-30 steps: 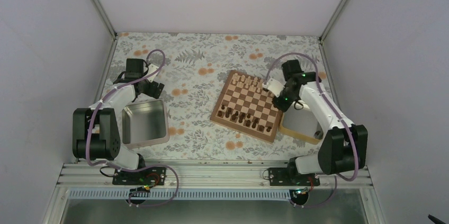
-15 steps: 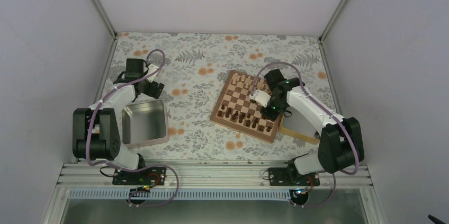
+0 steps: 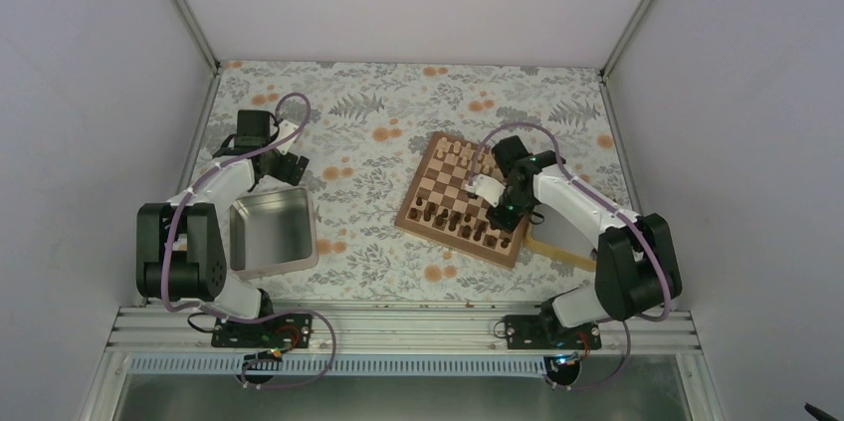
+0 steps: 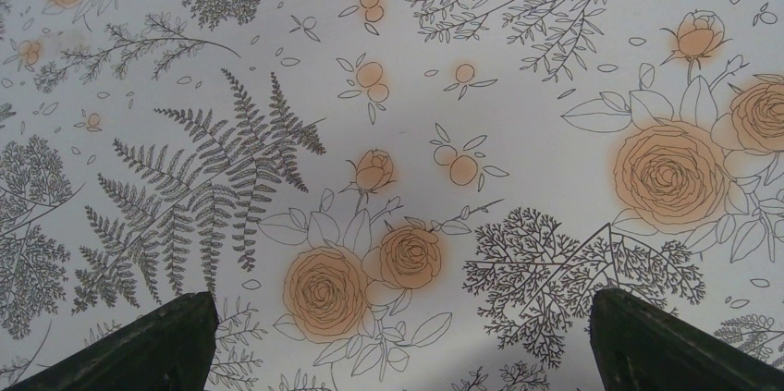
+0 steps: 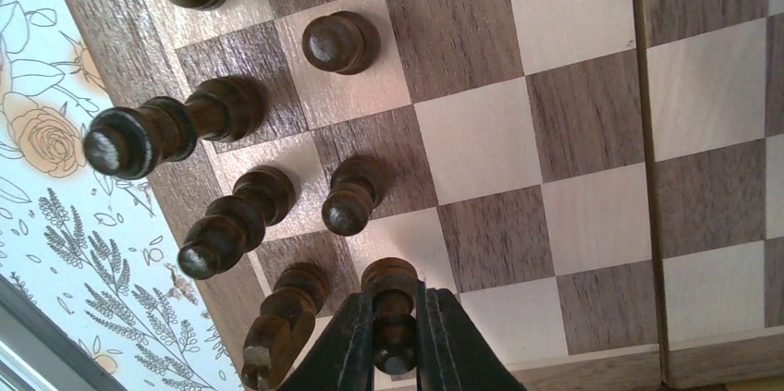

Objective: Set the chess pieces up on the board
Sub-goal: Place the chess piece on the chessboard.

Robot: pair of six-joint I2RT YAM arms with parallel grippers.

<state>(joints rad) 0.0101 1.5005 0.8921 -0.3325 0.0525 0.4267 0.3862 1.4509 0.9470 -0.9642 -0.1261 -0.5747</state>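
Note:
The board (image 3: 410,204) lies right of centre, with dark chess pieces (image 3: 453,222) lined along its near side. My right gripper (image 3: 503,212) hovers over the board's near right corner. In the right wrist view it (image 5: 395,340) is shut on a dark pawn (image 5: 395,312) held upright, base down over a light square (image 5: 421,248). Several dark pieces (image 5: 351,197) stand just beside it, one at the corner (image 5: 277,322). My left gripper (image 3: 289,167) is far from the board; its fingers (image 4: 176,340) stand wide open over the flowered cloth with nothing between them.
Pale cream pieces (image 3: 460,152) stand along the board's far edge. A grey metal tin (image 3: 271,232) sits by the left arm. A light wooden tray (image 3: 562,247) lies just right of the board, partly under the right arm. Grey walls close in the table.
My right arm has swung left and nearer, from the board's right edge to its near right corner, still gripping the pawn. The left arm has not moved.

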